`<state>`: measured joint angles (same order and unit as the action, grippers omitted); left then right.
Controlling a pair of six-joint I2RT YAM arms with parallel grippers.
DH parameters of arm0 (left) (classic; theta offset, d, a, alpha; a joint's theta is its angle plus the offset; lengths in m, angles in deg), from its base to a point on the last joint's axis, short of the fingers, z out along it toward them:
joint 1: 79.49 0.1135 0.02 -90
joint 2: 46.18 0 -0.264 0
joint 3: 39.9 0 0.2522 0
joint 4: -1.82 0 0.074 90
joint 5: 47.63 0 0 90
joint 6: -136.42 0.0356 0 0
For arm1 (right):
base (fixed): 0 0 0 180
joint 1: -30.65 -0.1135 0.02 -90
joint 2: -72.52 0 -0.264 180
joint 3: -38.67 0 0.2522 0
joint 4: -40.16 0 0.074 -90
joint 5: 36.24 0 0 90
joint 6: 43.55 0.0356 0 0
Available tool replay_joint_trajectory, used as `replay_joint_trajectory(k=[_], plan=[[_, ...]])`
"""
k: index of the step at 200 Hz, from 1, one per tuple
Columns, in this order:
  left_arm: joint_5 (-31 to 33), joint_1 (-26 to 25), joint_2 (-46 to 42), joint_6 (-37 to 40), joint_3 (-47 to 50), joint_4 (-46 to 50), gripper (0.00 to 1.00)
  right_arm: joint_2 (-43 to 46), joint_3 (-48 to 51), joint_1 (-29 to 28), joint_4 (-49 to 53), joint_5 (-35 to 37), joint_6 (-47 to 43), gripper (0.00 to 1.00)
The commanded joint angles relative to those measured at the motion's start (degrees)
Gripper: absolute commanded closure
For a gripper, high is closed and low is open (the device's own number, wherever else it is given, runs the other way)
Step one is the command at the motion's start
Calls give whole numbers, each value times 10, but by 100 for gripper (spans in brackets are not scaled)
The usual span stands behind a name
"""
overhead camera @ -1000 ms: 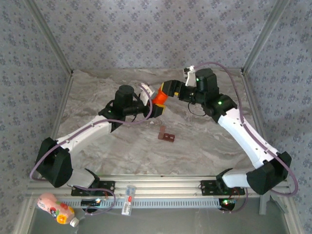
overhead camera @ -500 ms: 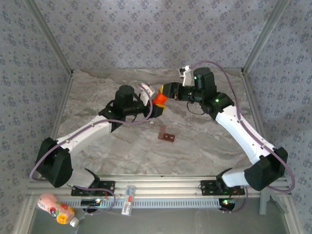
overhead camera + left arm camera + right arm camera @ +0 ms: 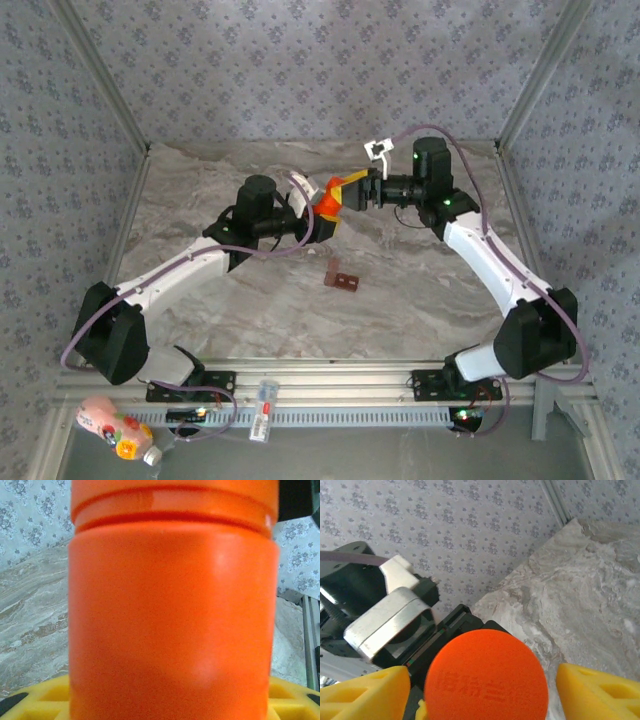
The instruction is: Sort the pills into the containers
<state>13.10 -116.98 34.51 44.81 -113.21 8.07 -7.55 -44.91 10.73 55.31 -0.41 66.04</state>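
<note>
Arms facing each other across a bright orange cylindrical plastic bottle [image 3: 170,615], above a grey marbled surface [image 3: 420,300].
We see the left tool [image 3: 322,218] closed round the bottle's body. The right tool [image 3: 348,190] stands open, its yellow fingers [image 3: 367,692] either side of the orange cap [image 3: 485,675] with a slim gap each way. The dark reddish-brown strip of square containers [image 3: 342,277] lies on the surface between the arms, apart from the bottle.

The orange bottle [image 3: 170,610] is running past the left wrist view's top and bottom edges, blurring; the containers [image 3: 343,279] are appearing too small to tell their contents.
</note>
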Motion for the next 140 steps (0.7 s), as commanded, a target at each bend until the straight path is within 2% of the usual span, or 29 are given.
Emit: replay_joint_trajectory(k=[1, 20, 43, 67, 101, 140], plan=[[-8, 2, -13, 1, -15, -23, 100, 66, 31, 9, -54, 23, 41, 18], [-9, 3, -11, 3, -16, -23, 100, 108, 39, 8, -40, 92, 72, 16], [-8, 3, -10, 7, -19, -18, 100, 120, 23, 0, 13, 217, 157, 15], [-5, 3, -7, 9, -21, -15, 100, 117, 20, -38, 58, 330, 219, 13], [-8, 3, -4, 6, -24, -16, 100, 85, -37, -77, 103, 375, 215, 13], [-9, 3, -2, 4, -26, -16, 100, 56, -57, -90, 112, 375, 221, 16]])
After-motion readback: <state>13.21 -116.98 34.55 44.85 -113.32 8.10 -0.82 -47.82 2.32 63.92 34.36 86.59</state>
